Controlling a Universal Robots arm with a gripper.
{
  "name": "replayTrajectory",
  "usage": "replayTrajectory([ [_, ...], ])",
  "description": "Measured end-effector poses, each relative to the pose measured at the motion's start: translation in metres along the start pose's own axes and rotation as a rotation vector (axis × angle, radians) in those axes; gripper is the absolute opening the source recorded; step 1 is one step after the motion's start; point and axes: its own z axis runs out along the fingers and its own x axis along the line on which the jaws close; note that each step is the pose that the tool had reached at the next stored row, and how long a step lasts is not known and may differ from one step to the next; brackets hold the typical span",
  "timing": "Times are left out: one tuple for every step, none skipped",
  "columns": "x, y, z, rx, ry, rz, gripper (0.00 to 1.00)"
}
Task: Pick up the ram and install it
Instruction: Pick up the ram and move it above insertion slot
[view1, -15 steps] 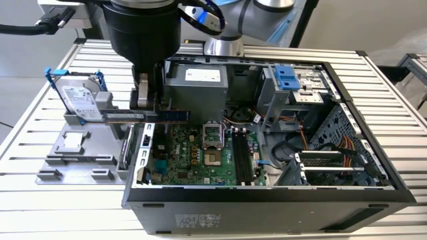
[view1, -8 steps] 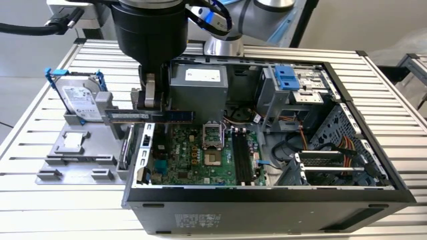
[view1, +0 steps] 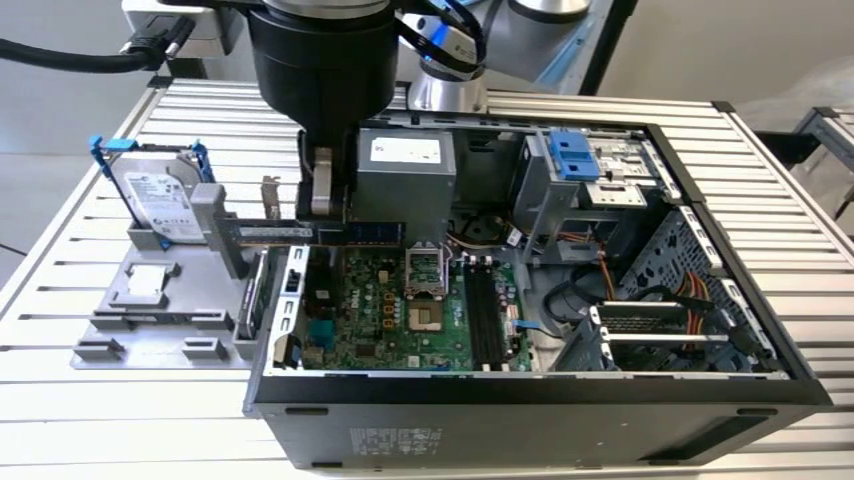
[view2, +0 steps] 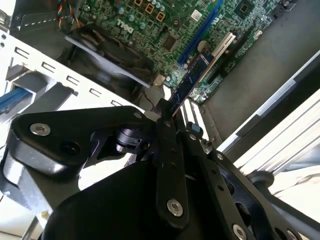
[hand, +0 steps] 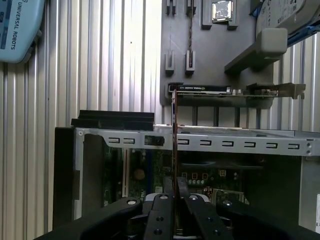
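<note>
Ram (view1: 374, 231): thin narrow stick, dark blue-green board with a row of dark chips. The gripper (view1: 327, 212) is clenched on it near its middle. In the exterior view the ram hangs level over the motherboard (view1: 387, 310), partly out past the wall of the open case (view1: 534, 405) on the exterior view's left, and is not seated in any slot. That view also gives the surroundings: hard drive (view1: 160, 195) and upright card (view1: 260, 230) parked on the grey fixture (view1: 147, 325) beside the case. The second wrist view shows the ram (view2: 192, 75) face-on, sticking out past the fingers (view2: 167, 150), with the board's blue and white slots behind it. The first wrist view has the ram (hand: 174, 130) edge-on: a thin line rising from the gripper (hand: 175, 195), crossing the case wall and the card (hand: 225, 92).
</note>
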Motion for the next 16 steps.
replayTrajectory([
  [0.0000, -0.0011, -0.0001, 0.0000, 0.0000, 0.000, 0.00],
  [0.0000, -0.0032, -0.0002, -0.0001, 0.0000, 0.000, 0.00],
  [0.0000, -0.0043, -0.0002, -0.0001, 0.0000, 0.000, 0.00],
  [0.0000, -0.0055, -0.0003, -0.0001, 0.0001, 0.000, 0.00],
  [0.0000, -0.0066, -0.0003, -0.0001, 0.0000, 0.000, 0.00],
  [0.0000, -0.0077, -0.0004, -0.0002, 0.0000, 0.000, 0.00],
  [0.0000, -0.0088, -0.0005, -0.0002, 0.0000, 0.000, 0.00],
  [0.0000, -0.0100, -0.0005, -0.0002, 0.0000, 0.000, 0.00],
  [0.0000, -0.0112, -0.0006, -0.0002, 0.0000, 0.000, 0.00],
  [0.0000, -0.0123, -0.0006, -0.0002, 0.0000, 0.000, 0.00],
  [0.0000, -0.0134, -0.0007, -0.0003, 0.0001, 0.000, 0.00],
  [0.0000, -0.0145, -0.0008, -0.0003, 0.0001, 0.000, 0.00],
  [0.0000, -0.0156, -0.0008, -0.0003, 0.0000, 0.000, 0.00],
  [0.0000, -0.0167, -0.0009, -0.0003, 0.0000, 0.000, 0.00],
  [0.0000, -0.0177, -0.0009, -0.0003, 0.0001, 0.000, 0.00],
  [0.0000, -0.0189, -0.0010, -0.0004, 0.0001, 0.000, 0.00],
])
